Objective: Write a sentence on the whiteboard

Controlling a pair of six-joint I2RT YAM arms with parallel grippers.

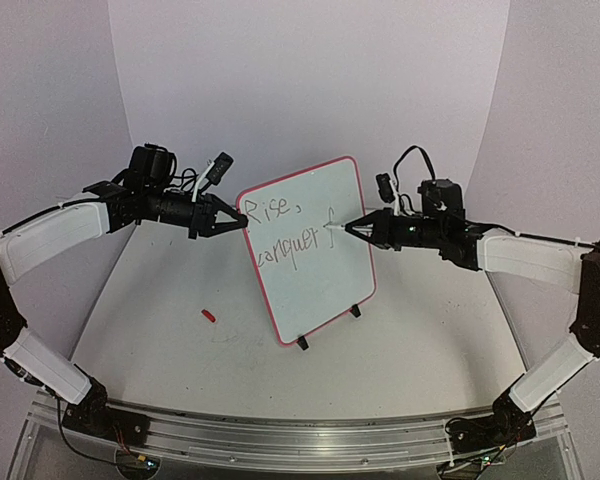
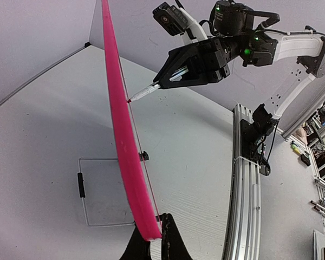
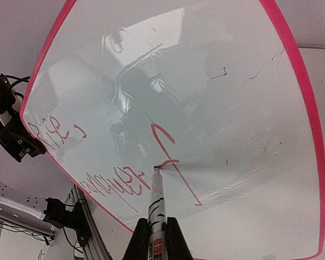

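Note:
The whiteboard (image 1: 315,270) stands tilted on its black feet in the middle of the table, its thin red rim (image 2: 124,146) edge-on in the left wrist view. My left gripper (image 1: 242,218) is shut on the board's upper left rim (image 2: 151,230). The sentence (image 1: 292,248) reads "Rise, conquer f" in two lines. My right gripper (image 3: 157,234) is shut on a marker (image 3: 157,200). The marker's tip touches the crossbar of the "f" (image 3: 168,161). In the top view the right gripper (image 1: 365,230) is at the board's right side.
A small red marker cap (image 1: 209,315) lies on the table left of the board. The board's feet (image 1: 302,343) rest near the table's middle. An aluminium rail (image 1: 280,435) runs along the near edge. White backdrop walls close the back and sides.

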